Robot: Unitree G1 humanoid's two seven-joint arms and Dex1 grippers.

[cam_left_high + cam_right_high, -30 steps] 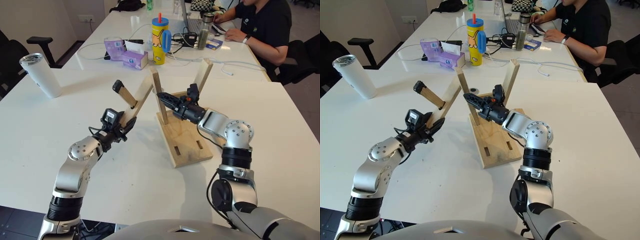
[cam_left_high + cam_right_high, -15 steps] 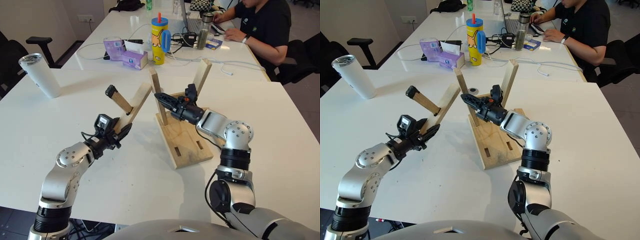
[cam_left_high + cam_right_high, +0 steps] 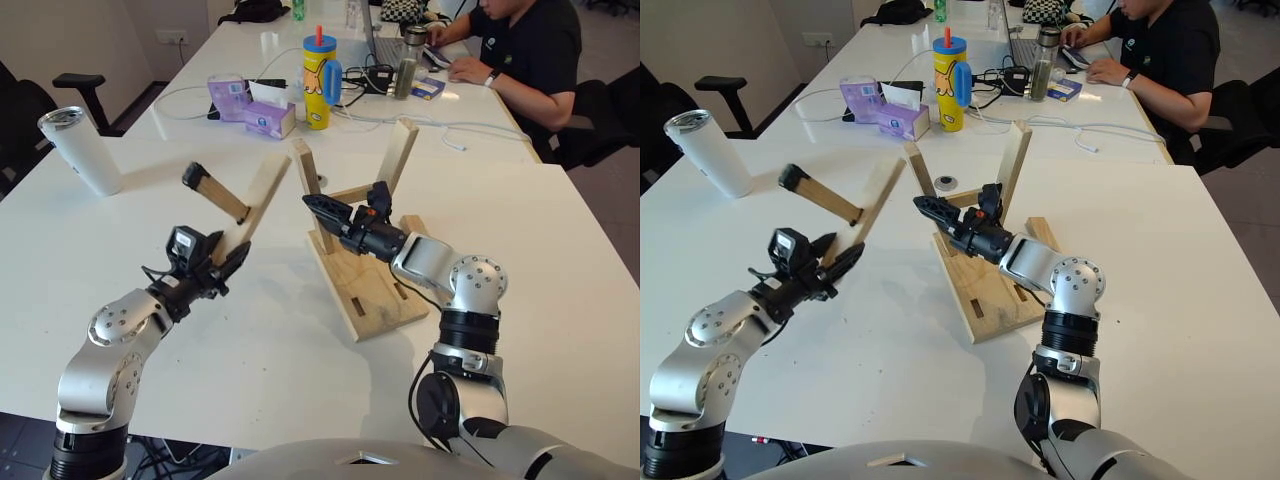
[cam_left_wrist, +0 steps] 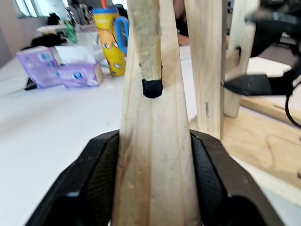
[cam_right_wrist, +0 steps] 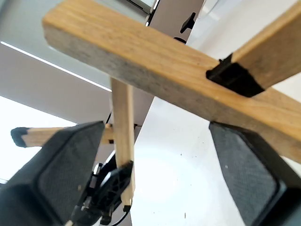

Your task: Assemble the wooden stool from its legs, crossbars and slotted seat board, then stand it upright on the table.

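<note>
left gripper (image 3: 228,266) is clamped on a loose leg (image 3: 256,198), its lower end hidden between the fingers. right gripper (image 3: 343,202) is spread wide at the upright legs (image 3: 308,190) on the seat board (image 3: 378,297), toward the table's (image 3: 300,370) far edge.

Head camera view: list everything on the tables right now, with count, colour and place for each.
seat board: one, pale wood, on the near table, middle.
standing legs: two, pale wood, upright at the board's far end, joined by a crossbar.
loose leg: one, pale wood, held above the table on the left, with a black-tipped bar stuck in it.
tumbler: one, white, near table, far left.
cup: one, yellow with blue lid and handle, far table.
tissue packs: two, purple, left of the cup.
bottle: one, dark, right of the cup.
left hand: shut on the loose leg.
right hand: open, at the left standing leg.
</note>
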